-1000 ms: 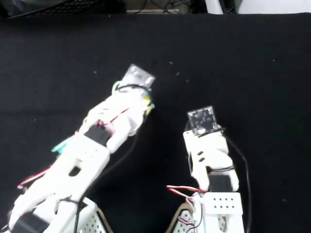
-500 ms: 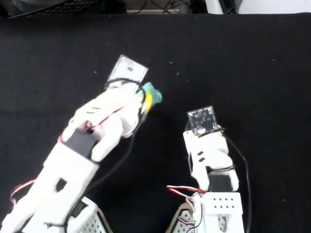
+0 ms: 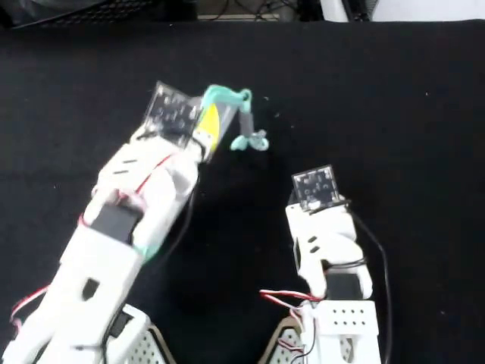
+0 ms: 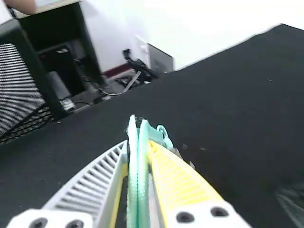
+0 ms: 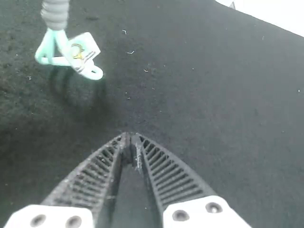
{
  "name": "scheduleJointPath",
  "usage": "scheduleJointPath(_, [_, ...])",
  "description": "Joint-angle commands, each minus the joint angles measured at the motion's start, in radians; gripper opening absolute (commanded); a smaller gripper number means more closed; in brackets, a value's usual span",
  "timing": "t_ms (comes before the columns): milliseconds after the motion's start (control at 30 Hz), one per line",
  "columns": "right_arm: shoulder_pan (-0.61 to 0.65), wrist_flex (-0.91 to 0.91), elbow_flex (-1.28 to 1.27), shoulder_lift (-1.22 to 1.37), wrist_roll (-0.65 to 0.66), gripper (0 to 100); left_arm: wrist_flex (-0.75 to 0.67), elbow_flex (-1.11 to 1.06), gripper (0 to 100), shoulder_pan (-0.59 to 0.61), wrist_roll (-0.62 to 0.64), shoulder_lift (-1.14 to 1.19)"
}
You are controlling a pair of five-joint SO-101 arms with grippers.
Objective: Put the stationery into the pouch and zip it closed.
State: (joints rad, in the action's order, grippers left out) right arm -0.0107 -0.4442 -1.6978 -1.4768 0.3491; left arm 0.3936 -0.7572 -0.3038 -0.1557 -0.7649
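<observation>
My left gripper [image 3: 208, 115] is shut on the teal-edged pouch, pinched between its grey and yellow fingers [image 4: 166, 166]. In the left wrist view the pouch's teal edges run up between those fingers and past their tips, where my left gripper [image 4: 137, 127] closes. The pouch's strap loops out, passes through a grey sleeve [image 3: 245, 121] and ends in a teal loop with a white tag hanging over the black table. The same loop [image 5: 76, 51] dangles ahead of my right gripper [image 5: 129, 137], which is shut on nothing. A little more teal [image 3: 148, 250] shows under the left arm.
A black cloth [image 3: 394, 114] covers the whole table. The right arm [image 3: 327, 243] sits near the front edge at centre right. Behind the table's far edge are a dark cabinet [image 4: 52, 57], cables and a white wall.
The left arm has swung toward the far left and risen. The teal strap, bunched at its gripper a second ago, now hangs free with its tag. The right arm stayed put.
</observation>
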Motion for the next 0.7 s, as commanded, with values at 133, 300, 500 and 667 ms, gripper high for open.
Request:
scheduleJointPath(133, [-0.009,0.017,0.002,-0.013,-0.008,1.2,-0.046,0.257,12,0.099,-0.005,0.417])
scheduleJointPath(300, [-0.009,0.017,0.002,-0.013,-0.008,1.2,0.032,0.352,13,0.18,0.098,0.437])
scheduleJointPath(500, [-0.008,0.017,0.002,-0.013,-0.008,1.2,0.035,0.404,13,0.265,0.143,0.341])
scheduleJointPath(667, [-0.008,0.017,0.002,-0.013,-0.008,1.2,0.035,0.338,12,0.346,0.141,0.236])
